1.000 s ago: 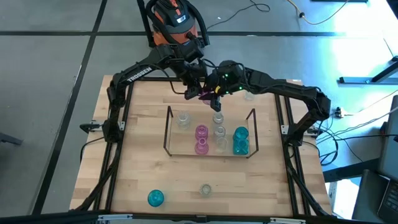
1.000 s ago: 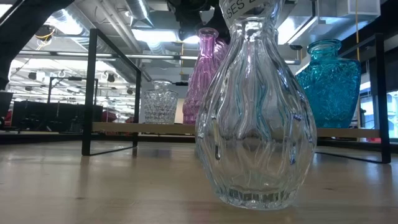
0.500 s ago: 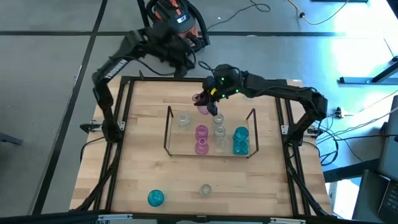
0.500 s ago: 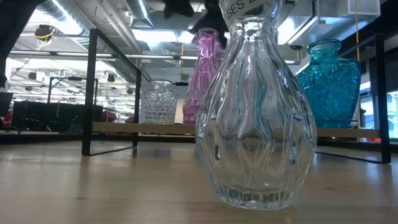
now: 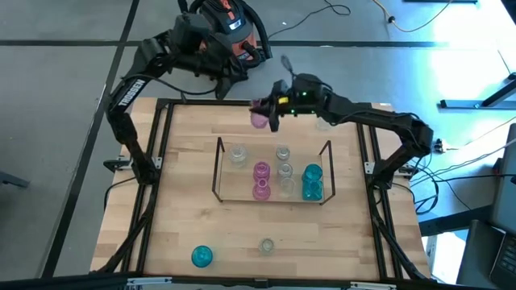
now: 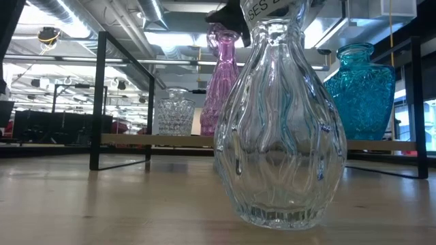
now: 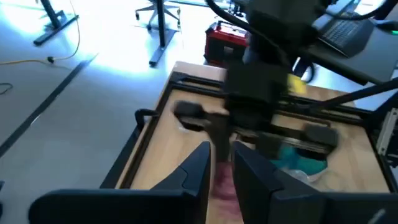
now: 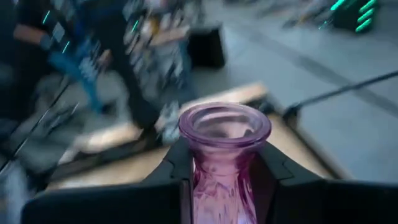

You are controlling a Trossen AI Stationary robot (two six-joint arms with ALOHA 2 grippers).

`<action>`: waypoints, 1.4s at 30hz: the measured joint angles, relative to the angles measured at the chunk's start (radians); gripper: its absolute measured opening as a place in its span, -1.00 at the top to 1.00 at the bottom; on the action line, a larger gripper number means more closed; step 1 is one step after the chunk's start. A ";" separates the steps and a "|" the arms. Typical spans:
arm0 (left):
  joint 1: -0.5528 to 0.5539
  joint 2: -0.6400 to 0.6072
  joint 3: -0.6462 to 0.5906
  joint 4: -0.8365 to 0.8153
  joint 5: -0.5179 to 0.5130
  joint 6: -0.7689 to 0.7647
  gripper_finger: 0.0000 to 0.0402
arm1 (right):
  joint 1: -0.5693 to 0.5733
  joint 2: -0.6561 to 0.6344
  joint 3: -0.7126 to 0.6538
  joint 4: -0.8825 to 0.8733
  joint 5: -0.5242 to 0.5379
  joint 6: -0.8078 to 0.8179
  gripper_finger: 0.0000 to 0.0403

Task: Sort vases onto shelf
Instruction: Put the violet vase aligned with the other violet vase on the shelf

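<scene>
My right gripper (image 5: 264, 115) is above the table's far edge, beyond the shelf, and is shut on a pink vase (image 5: 259, 120), which also shows in the right wrist view (image 8: 224, 180). My left gripper (image 5: 231, 74) is beyond the table's far edge, empty, with a narrow gap between its fingers (image 7: 221, 163). The wire shelf (image 5: 218, 171) holds two pink vases (image 5: 261, 180), two teal vases (image 5: 311, 182) and several clear ones (image 5: 284, 170). A teal vase (image 5: 201, 256) and a clear vase (image 5: 267, 245) stand near the table's near edge. My right gripper pinches the pink vase's neck (image 8: 219, 163) between its two fingers, just below the flared rim (image 8: 224, 125). The fingers come from the table's right side, one on each side of the neck. The vase is lifted clear of the table, and its body reaches back between the fingers.
Another clear vase (image 5: 324, 122) stands at the far right beside my right arm. The black frame (image 5: 157, 201) edges the table. The clear vase fills the low view (image 6: 279, 136). Bare wood lies between the shelf and the near edge (image 5: 242, 229).
My left gripper has drawn away from the pink vase, and its arm has swung up and beyond the table's far edge to the left. My right gripper has kept the pink vase, risen a little and moved toward the far edge.
</scene>
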 joint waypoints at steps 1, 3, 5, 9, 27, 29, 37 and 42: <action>-0.005 -0.001 0.000 0.000 0.002 0.000 0.73 | -0.009 -0.009 -0.022 0.051 0.018 0.020 0.66; -0.014 -0.002 -0.001 -0.002 0.004 0.000 0.76 | -0.019 -0.037 -0.082 0.172 0.040 0.065 0.66; -0.027 -0.003 -0.014 -0.001 0.003 0.000 0.78 | -0.019 -0.070 -0.156 0.303 0.072 0.113 0.66; -0.051 -0.002 -0.060 0.000 0.003 0.000 0.83 | -0.015 -0.111 -0.325 0.483 0.100 0.165 0.66; -0.063 0.000 -0.397 0.258 0.116 -0.062 0.86 | -0.160 0.000 -0.500 0.704 -0.198 0.240 0.66; -0.067 0.000 -0.415 0.260 0.115 -0.069 0.86 | -0.184 0.007 -0.502 0.742 -0.246 0.264 0.66; -0.070 -0.054 -0.493 0.378 0.165 -0.025 0.86 | -0.191 0.007 -0.502 0.770 -0.310 0.205 0.66; -0.096 -0.058 -0.500 0.309 0.130 0.195 0.86 | -0.193 0.007 -0.502 0.770 -0.309 0.209 0.66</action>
